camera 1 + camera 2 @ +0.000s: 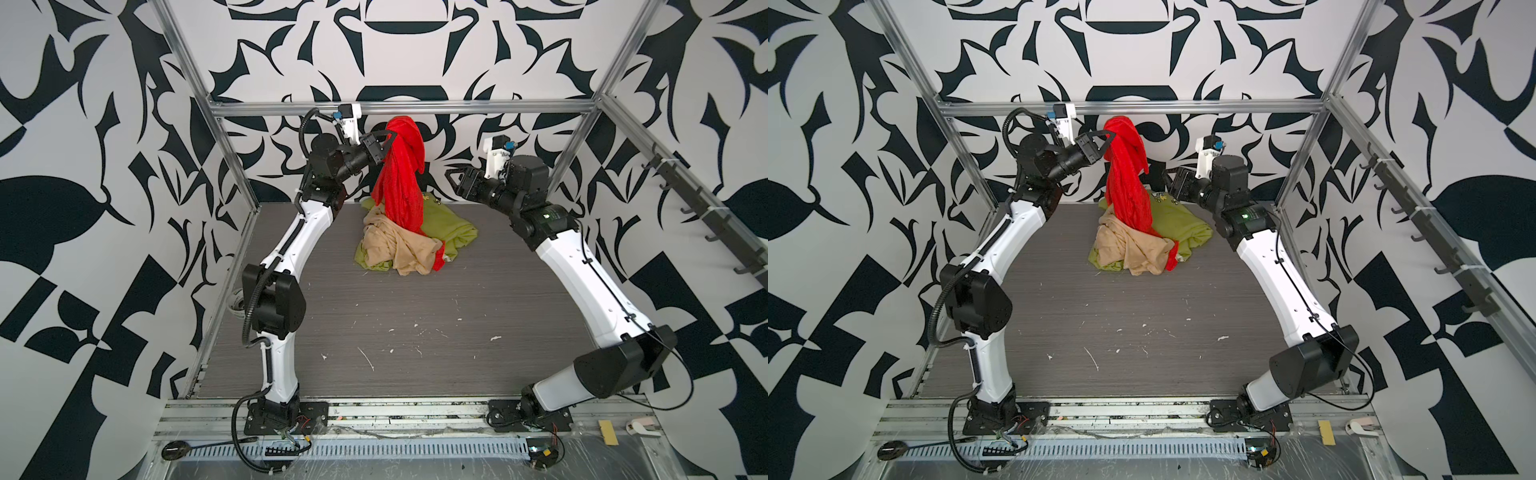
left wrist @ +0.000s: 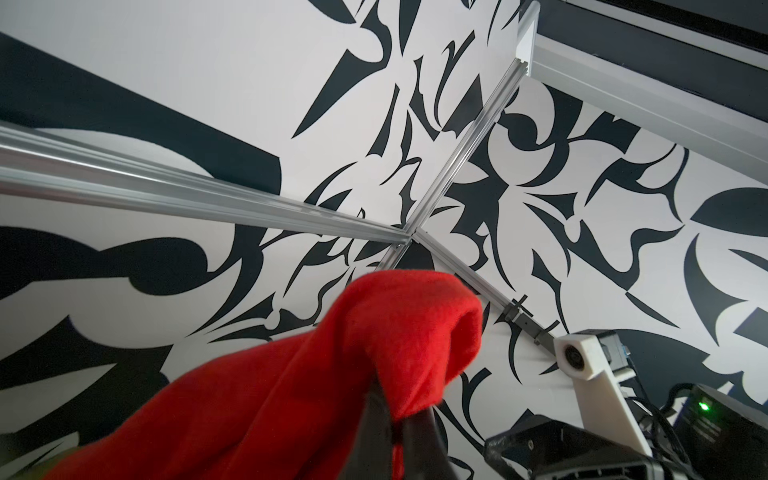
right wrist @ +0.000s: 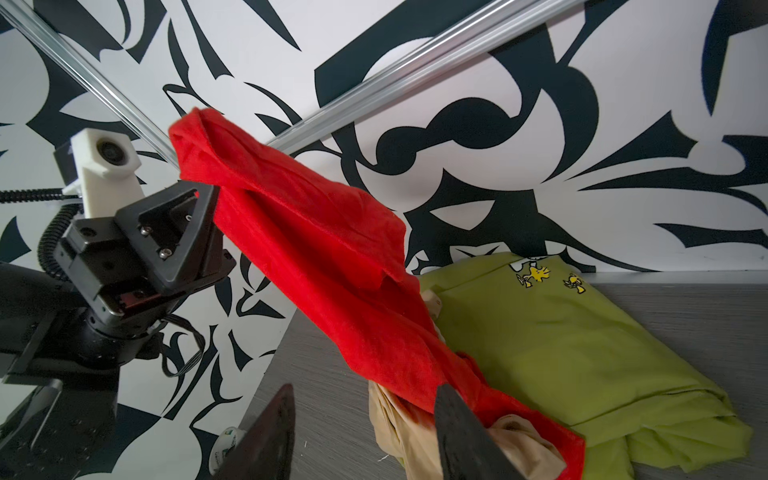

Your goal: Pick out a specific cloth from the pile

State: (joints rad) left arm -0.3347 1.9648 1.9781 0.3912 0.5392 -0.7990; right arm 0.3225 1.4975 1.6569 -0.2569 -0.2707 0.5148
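My left gripper (image 1: 390,138) (image 1: 1105,135) (image 2: 395,419) is shut on the upper end of the bright red cloth (image 1: 400,178) (image 1: 1125,187) (image 2: 374,332) (image 3: 316,249) and holds it high near the back wall. The cloth hangs as a long twisted strip down into the pile (image 1: 399,245) (image 1: 1133,249). Its lower end passes under the tan cloth (image 3: 399,428) and shows again at the pile's right side (image 1: 438,257). An olive-green cloth (image 1: 451,228) (image 3: 561,345) lies beneath. My right gripper (image 1: 452,176) (image 1: 1169,176) (image 3: 365,388) hovers open to the right of the strip, holding nothing.
The pile lies at the back of the grey table (image 1: 395,332). Metal frame posts and a rear crossbar (image 1: 399,109) enclose the cell. A rail of hooks (image 1: 706,216) runs along the right wall. A tape roll (image 1: 237,305) lies off the table's left edge.
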